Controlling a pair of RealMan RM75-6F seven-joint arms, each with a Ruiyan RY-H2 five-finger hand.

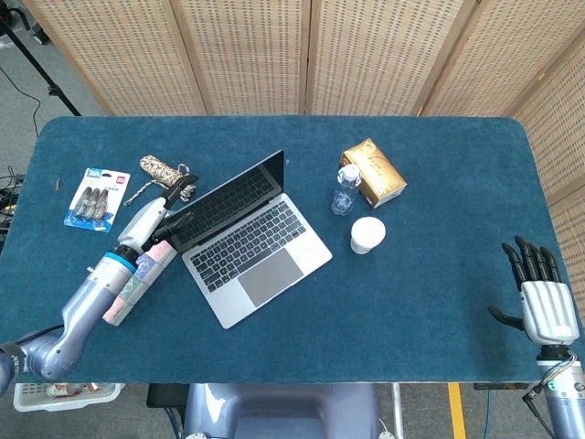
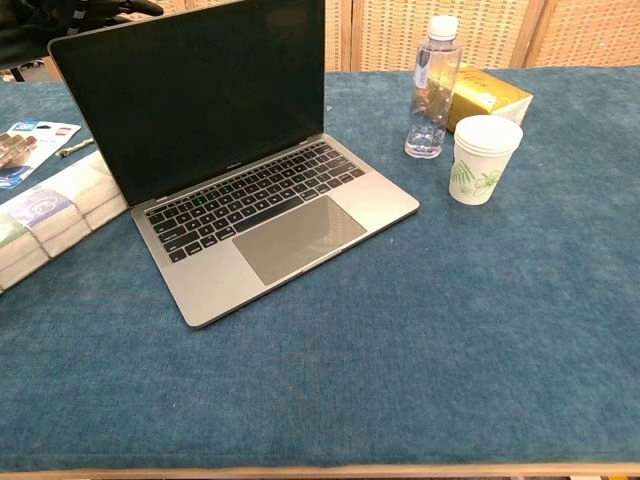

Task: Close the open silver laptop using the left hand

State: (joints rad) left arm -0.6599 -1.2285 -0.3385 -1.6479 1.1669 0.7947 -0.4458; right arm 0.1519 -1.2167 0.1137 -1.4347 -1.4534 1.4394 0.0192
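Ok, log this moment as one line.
left hand: behind laptop lid, at its top edge | lid: open | right hand: idle, fingers spread, at table corner

the silver laptop (image 1: 242,238) sits open on the blue table (image 1: 430,265), screen toward ten o'clock. the left hand (image 1: 163,212) lies at the lid's back edge, at nine o'clock of the laptop, seemingly touching it. at three o'clock stand a water bottle (image 1: 345,190), a paper cup (image 1: 367,235) and a gold box (image 1: 374,172). the right hand (image 1: 539,297), fingers spread, hovers at the table's four o'clock edge.

silver laptop (image 1: 245,240) | lid open, screen dark | angled, table's left-centre | lid possibly touched from behind
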